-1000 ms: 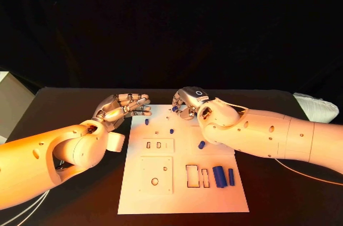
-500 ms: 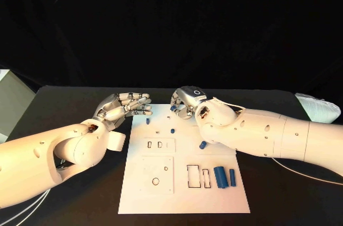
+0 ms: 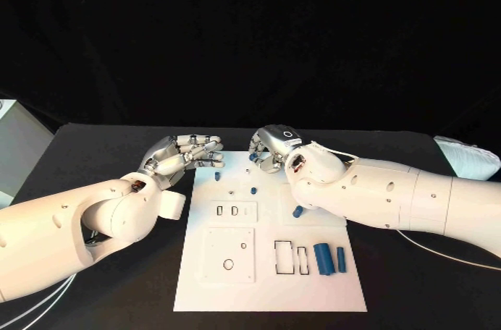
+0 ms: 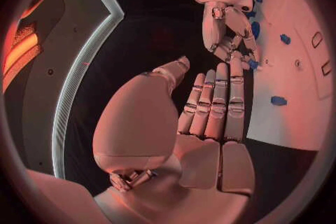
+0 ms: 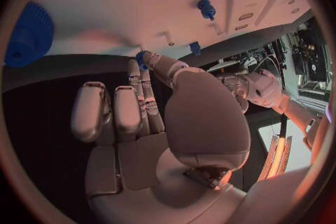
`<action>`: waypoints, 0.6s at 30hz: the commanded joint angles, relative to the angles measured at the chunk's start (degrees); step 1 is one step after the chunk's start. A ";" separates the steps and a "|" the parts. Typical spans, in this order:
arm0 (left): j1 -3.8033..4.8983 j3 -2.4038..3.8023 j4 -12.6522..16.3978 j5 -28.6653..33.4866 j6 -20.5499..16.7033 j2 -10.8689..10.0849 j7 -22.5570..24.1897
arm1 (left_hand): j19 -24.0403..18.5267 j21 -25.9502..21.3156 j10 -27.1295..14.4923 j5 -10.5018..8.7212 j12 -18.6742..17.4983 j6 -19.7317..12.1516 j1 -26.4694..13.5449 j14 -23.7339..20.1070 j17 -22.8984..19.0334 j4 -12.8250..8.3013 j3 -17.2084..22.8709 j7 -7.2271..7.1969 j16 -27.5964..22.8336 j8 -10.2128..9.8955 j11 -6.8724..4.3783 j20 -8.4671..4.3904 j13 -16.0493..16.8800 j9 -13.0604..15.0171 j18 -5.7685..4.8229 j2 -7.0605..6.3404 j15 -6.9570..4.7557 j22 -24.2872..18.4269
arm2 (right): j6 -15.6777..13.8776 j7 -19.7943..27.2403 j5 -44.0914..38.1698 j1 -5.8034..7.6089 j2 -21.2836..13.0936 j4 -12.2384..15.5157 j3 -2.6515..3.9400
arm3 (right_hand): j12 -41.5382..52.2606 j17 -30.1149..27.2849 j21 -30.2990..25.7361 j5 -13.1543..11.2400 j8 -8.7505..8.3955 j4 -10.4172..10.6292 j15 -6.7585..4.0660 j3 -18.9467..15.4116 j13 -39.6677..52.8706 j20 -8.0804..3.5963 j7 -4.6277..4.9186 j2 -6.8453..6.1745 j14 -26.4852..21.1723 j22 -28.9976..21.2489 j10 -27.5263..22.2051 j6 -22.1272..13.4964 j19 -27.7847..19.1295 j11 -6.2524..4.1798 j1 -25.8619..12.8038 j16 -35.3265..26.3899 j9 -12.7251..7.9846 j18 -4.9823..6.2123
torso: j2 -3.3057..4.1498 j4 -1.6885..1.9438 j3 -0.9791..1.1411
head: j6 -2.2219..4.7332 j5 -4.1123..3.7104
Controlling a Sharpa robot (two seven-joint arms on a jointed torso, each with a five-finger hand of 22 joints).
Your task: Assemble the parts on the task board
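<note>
Left hand (image 3: 188, 155) hovers at board's (image 3: 266, 286) 11 o'clock corner, fingers apart, empty. Right hand (image 3: 274, 150) at 12 o'clock, fingers curled; hold unclear. Several small pegs (image 3: 254, 191) stand upright; two blue cylinders (image 3: 331, 259) lie loose at 4 o'clock. Slots open: judged early. Black tabletop (image 3: 99, 145), dark room.

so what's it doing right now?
Both hands are at the far end of the task board. The right hand pinches a small blue part at its fingertips, just over the board's far edge. The left hand sits beside the board's far left corner, fingers together, holding nothing visible. Two blue cylinders lie untouched near the board's near right side, next to rectangular slots.
</note>
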 commanded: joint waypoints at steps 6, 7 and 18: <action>0.10 0.05 0.00 -0.04 1.02 0.25 -0.13 | -0.57 0.34 -0.12 -0.19 -0.41 -0.25 -0.54 -0.32 0.15 -0.38 0.14 0.37 -0.14 -0.38 0.35 0.08 -0.06 -0.12 -0.05 -0.04 0.06 0.15 | 1.36 0.50 0.00 0.01 0.32 -0.17 -0.03 | 0.19 -0.03 0.04 0.24 0.19 0.13 -0.33 0.12 0.06 0.11 0.26 0.11 0.80 -0.12 0.15 -0.20 0.32 0.01 0.17 0.40 2.47 -1.09 | 0.05 0.00 0.05 | -0.20 0.55; 0.11 0.05 -0.03 -0.04 1.06 0.26 -0.16 | -0.64 0.44 -0.23 -0.19 -0.43 -0.32 -0.59 -0.38 0.21 -0.46 0.19 0.44 -0.15 -0.42 0.40 0.10 -0.07 -0.14 -0.05 -0.02 0.09 0.21 | 1.45 0.50 0.01 0.01 0.37 -0.23 -0.03 | 0.18 -0.01 0.01 0.25 0.17 0.16 -0.30 0.10 0.05 0.14 0.29 0.01 0.79 -0.16 0.09 -0.30 0.27 0.04 0.08 0.44 2.51 -1.08 | 0.06 0.01 0.03 | -0.27 0.68; 0.17 0.05 -0.27 -0.04 1.24 0.26 -0.30 | -0.67 0.50 -0.29 -0.18 -0.44 -0.36 -0.59 -0.39 0.25 -0.51 0.24 0.47 -0.15 -0.45 0.43 0.10 -0.07 -0.15 -0.05 0.02 0.10 0.24 | 1.67 0.46 0.08 0.01 0.95 -0.92 -0.10 | 0.10 -0.76 -0.80 0.32 -0.15 0.44 -0.02 0.18 -0.10 0.36 0.60 -0.83 0.50 -1.19 -0.77 -1.32 -0.45 0.36 -0.53 0.20 2.79 -0.84 | 0.20 -0.01 0.02 | -0.55 0.91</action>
